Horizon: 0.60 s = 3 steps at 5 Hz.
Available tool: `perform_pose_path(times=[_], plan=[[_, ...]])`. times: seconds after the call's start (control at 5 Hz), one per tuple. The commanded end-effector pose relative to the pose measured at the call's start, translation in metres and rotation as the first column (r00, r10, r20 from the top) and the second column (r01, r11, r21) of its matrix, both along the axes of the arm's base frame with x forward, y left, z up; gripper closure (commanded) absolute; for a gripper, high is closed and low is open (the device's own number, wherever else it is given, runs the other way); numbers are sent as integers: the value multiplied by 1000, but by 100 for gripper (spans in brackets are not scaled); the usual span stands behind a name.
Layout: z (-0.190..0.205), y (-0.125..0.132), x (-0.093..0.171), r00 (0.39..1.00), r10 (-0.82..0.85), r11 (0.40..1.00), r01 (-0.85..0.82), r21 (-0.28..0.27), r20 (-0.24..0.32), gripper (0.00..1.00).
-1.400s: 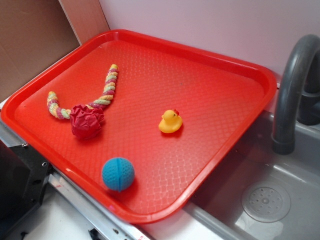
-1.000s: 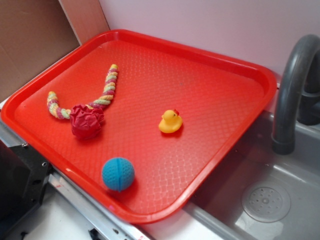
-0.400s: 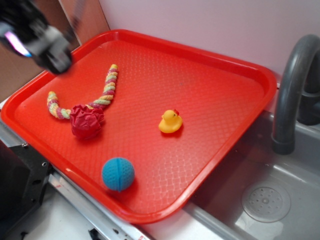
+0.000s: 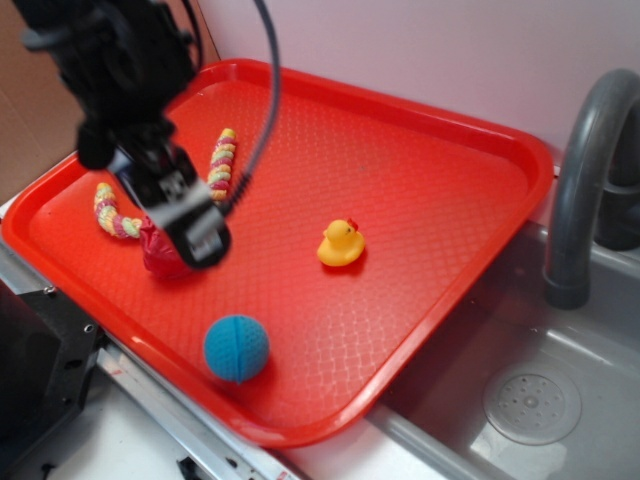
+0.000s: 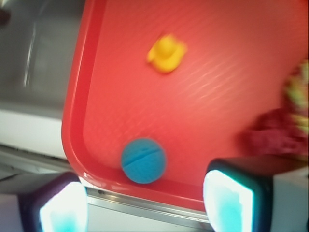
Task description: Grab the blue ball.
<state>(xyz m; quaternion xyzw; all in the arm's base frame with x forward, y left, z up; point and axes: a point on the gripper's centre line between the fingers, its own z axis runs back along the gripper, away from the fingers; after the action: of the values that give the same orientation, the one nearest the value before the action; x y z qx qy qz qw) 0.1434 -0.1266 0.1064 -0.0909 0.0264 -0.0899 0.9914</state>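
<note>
The blue ball (image 4: pixel 237 348) (image 5: pixel 143 160), turquoise with a grooved seam, rests on the red tray (image 4: pixel 420 150) close to its near rim. My gripper (image 4: pixel 190 225) (image 5: pixel 145 210) hangs above the tray's left part, over the dark red cloth lump (image 4: pixel 158 255), up and to the left of the ball. It is open and holds nothing. In the wrist view the ball lies ahead of the wide gap between the two pale fingertips (image 5: pixel 229 203), not touching them.
A yellow rubber duck (image 4: pixel 341 243) (image 5: pixel 166 52) stands mid-tray. A striped rope toy (image 4: pixel 220 165) lies at the tray's left, by the cloth lump (image 5: pixel 277 133). A grey sink (image 4: pixel 560 400) with a curved tap (image 4: pixel 580 170) lies to the right. Brown board stands behind left.
The arm has come in from the upper left and dropped down over the cloth lump, nearer the ball. The ball, duck and rope have not moved.
</note>
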Motion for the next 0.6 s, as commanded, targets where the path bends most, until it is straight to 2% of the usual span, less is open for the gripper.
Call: perform_pose_path(times=[0.0, 0.2, 0.4], plan=[[-44, -8, 3, 996, -23, 995, 31, 91, -84, 0], [-63, -12, 1, 989, -53, 990, 69, 120, -136, 0], [-76, -17, -11, 977, -77, 987, 103, 121, -200, 0]])
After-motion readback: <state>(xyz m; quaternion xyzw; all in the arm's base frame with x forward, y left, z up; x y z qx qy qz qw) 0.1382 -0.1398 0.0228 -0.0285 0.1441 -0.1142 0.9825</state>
